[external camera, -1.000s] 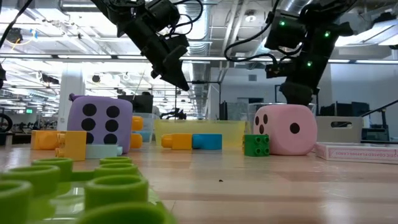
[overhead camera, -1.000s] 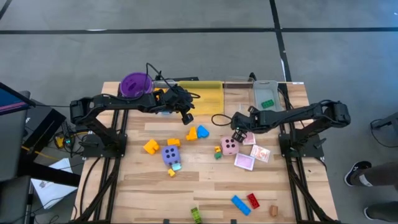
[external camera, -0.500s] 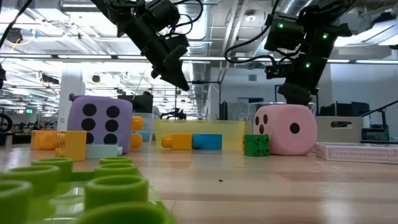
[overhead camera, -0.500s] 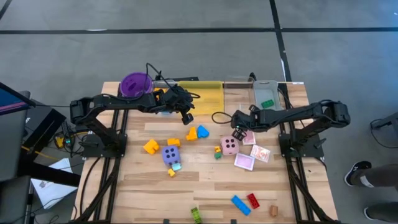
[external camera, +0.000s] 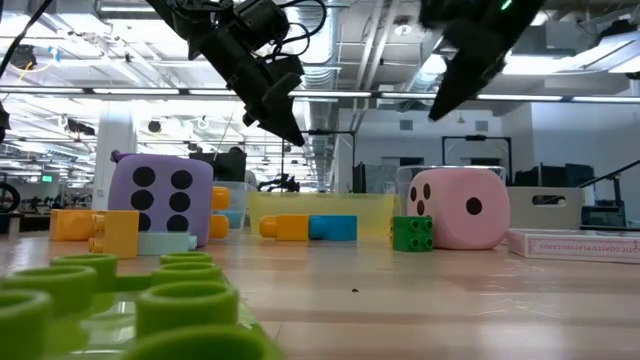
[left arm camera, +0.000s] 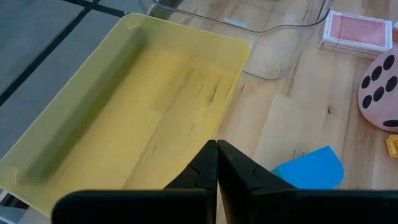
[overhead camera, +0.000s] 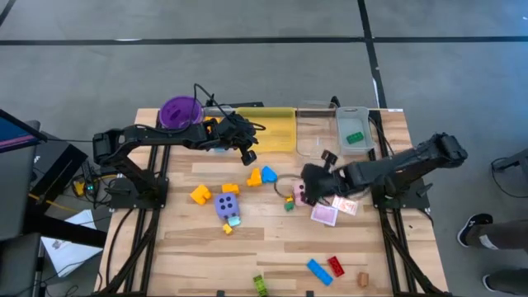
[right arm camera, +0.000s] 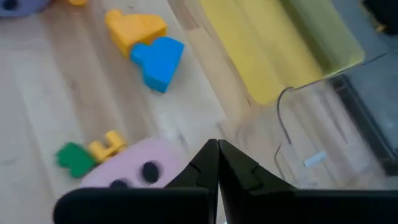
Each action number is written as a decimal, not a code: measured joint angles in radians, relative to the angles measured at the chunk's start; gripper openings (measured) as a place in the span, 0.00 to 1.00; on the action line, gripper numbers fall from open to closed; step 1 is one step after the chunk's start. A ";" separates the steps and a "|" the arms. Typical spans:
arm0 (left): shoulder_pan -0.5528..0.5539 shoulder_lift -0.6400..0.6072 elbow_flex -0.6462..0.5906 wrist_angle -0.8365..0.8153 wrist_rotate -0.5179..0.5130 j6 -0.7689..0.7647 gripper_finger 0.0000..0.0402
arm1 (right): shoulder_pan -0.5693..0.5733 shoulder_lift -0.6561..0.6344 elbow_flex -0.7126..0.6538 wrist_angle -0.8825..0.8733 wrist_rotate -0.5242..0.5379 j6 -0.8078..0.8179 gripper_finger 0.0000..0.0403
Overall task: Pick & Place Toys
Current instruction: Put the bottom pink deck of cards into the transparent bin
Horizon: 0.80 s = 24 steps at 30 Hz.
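The toys lie scattered on the wooden table. A pink die point(overhead camera: 297, 196) point(external camera: 460, 208) stands mid-table, with a small green block point(external camera: 412, 233) beside it. A purple die point(overhead camera: 225, 204), an orange block point(right arm camera: 134, 28), a blue block point(right arm camera: 158, 62) and pink cards point(overhead camera: 324, 214) lie around it. My right gripper point(overhead camera: 304, 183) point(external camera: 450, 98) hangs shut above the pink die, slanting down and clear of it. My left gripper point(overhead camera: 247, 157) point(external camera: 293, 133) is shut and empty, hovering by the near edge of the yellow tray point(left arm camera: 124, 106).
A purple cup point(overhead camera: 180, 111) stands at the far left. A clear tray point(overhead camera: 355, 124) at the far right holds a green block point(overhead camera: 355, 138). Blue and red bricks point(overhead camera: 326, 268) and a green piece point(overhead camera: 260, 285) lie near the table's front edge.
My right gripper has risen from beside the pink die and swung toward the table's near edge, turning as it went. It has stayed shut. The pink die stands where it was.
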<state>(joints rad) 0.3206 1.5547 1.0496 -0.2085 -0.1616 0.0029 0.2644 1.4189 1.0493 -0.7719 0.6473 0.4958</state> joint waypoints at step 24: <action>-0.369 0.000 0.000 0.237 0.445 0.170 0.00 | 0.613 0.066 0.010 -0.328 0.047 0.978 0.10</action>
<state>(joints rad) -0.0487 1.5547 1.0492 0.0290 0.2839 0.1724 0.8778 1.4847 1.0592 -1.1003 0.6940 1.4734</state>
